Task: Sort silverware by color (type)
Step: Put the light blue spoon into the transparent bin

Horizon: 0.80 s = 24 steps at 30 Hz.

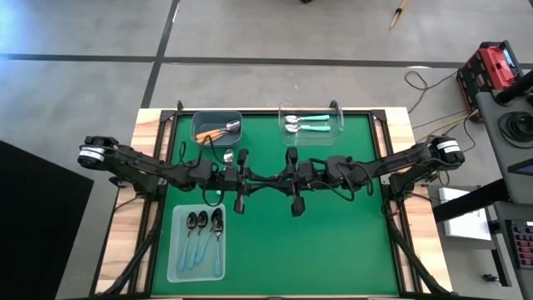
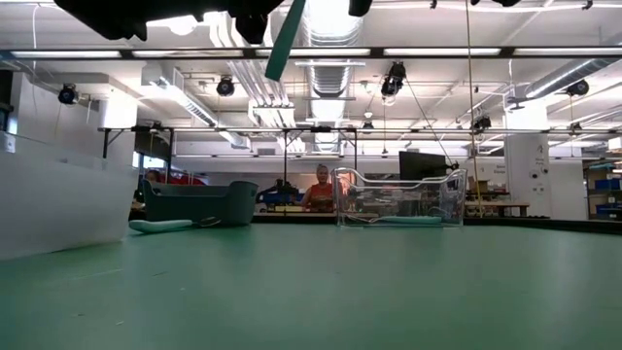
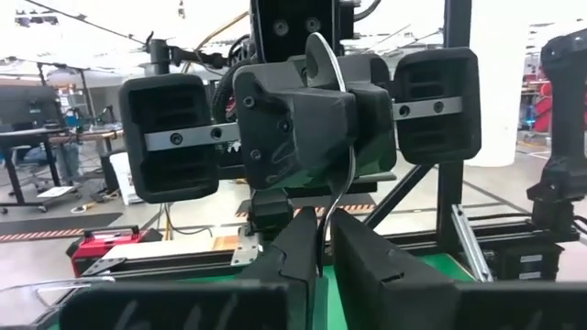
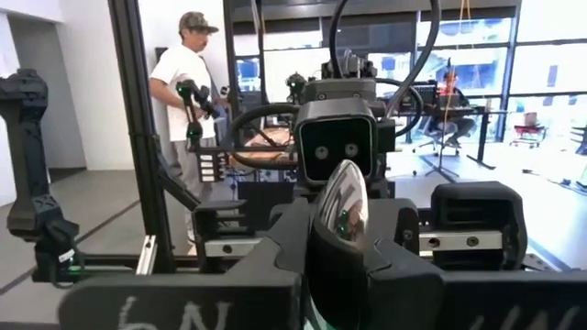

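A teal-handled spoon with a silver bowl is held upright above the table's middle, where both grippers meet tip to tip. Its teal handle [image 2: 283, 39] hangs down; its bowl [image 4: 341, 203] stands up. My left gripper [image 1: 260, 177] [image 3: 323, 264] comes from the left and is shut on it. My right gripper [image 1: 277, 177] [image 4: 341, 270] comes from the right and is also shut on it. A second teal spoon [image 2: 160, 226] lies flat on the green mat beside the grey bin. Its bowl [image 1: 227, 156] shows and its handle is hidden under my left arm. My left gripper pinches the spoon's thin silver shaft [image 3: 323, 240] between its two fingers, level from the table's left. The spoon is clear of the table and upright, bowl above the fingers. My right gripper has the same spoon between its fingers just under the bowl [image 4: 342, 240], level from the table's right; the fingers hide the exact spot.
The grey bin [image 1: 196, 125] at the far left holds orange-handled spoons [image 1: 218, 131]. The clear bin [image 1: 339, 129] at the far right holds teal ones [image 1: 306, 123]. A clear tray [image 1: 176, 250] near left holds four dark-bowled spoons [image 1: 204, 227]. A person [image 4: 188, 82] stands beyond the table.
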Available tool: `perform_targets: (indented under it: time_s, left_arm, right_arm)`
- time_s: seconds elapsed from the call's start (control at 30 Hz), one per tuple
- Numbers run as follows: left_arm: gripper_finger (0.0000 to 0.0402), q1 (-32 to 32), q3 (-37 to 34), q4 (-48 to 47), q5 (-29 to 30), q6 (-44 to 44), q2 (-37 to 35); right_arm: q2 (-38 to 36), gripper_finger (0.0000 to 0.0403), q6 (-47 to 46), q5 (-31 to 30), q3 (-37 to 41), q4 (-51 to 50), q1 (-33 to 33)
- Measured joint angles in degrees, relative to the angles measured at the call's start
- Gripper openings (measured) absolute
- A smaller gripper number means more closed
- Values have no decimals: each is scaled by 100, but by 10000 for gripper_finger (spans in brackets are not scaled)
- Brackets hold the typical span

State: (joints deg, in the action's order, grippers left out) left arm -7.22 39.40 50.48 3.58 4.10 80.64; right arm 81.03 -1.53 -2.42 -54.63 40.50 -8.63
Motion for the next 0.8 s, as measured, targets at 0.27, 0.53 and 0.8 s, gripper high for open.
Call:
perform_targets:
  time_s: [0.27, 0.53, 0.8]
  left_arm:
    - [129, 97, -2, -600, 7, 126, -180]
    - [249, 437, -2, -2076, 594, 550, -1057]
    - [291, 696, -9, -3014, 1105, 1329, -1902]
  right_arm:
    - [-158, 14, 7, -379, -310, -1233, 79]
    - [-181, 13, -71, -1313, -1375, -3959, 269]
    - [-175, 13, -185, -1768, -1959, -5435, 995]
